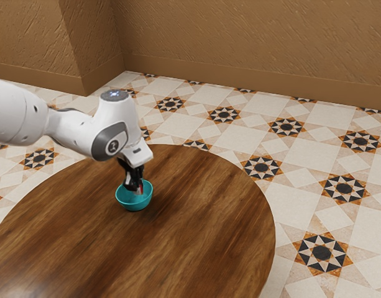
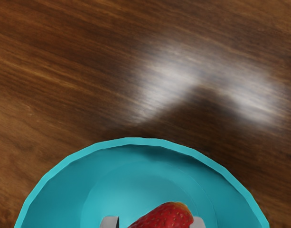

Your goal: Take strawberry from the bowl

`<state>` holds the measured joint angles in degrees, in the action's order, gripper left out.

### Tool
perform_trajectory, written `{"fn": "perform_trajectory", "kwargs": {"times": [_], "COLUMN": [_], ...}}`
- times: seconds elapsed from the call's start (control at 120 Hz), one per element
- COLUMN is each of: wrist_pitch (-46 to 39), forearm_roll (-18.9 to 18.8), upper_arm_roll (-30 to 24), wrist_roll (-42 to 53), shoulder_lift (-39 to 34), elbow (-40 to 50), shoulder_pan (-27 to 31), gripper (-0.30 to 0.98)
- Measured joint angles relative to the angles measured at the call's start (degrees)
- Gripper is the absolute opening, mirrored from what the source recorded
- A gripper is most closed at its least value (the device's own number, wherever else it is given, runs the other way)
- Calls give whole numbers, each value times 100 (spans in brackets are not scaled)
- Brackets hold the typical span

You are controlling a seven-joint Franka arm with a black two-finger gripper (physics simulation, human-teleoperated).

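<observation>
My black gripper (image 1: 137,190) points down into the teal bowl (image 1: 135,204) in the exterior view, with a bit of red strawberry (image 1: 141,187) showing at its fingers. In the wrist view, the two grey fingertips of my gripper (image 2: 154,224) stand on either side of the red strawberry (image 2: 165,217), partway closed and shut on it. The strawberry lies over the inside of the bowl (image 2: 136,141); its lower part is cut off by the picture's edge, and so is the near side of the bowl.
The bowl stands on a round brown wooden table (image 1: 196,230), near the edge toward the walls. Patterned tile floor (image 1: 314,167) surrounds the table. A shadow and bright reflections lie on the wood beside the bowl.
</observation>
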<state>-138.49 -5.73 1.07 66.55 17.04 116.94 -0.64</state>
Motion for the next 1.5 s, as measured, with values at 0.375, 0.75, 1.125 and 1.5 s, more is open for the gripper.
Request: {"fn": "perform_trajectory", "kwargs": {"times": [0.375, 0.75, 1.125, 1.5], "wrist_pitch": [-57, 140, 3946, 5178], "forearm_roll": [-78, 49, 84, 235], "upper_arm_roll": [-330, -329, 568, 476], "wrist_roll": [-744, -1518, -4188, -5706], "shoulder_lift": [-190, -771, -2409, -1935], "elbow": [261, 73, -2209, -2874], "shoulder_pan": [-1283, -1459, -627, -142], "gripper": [1, 52, 66, 68]}}
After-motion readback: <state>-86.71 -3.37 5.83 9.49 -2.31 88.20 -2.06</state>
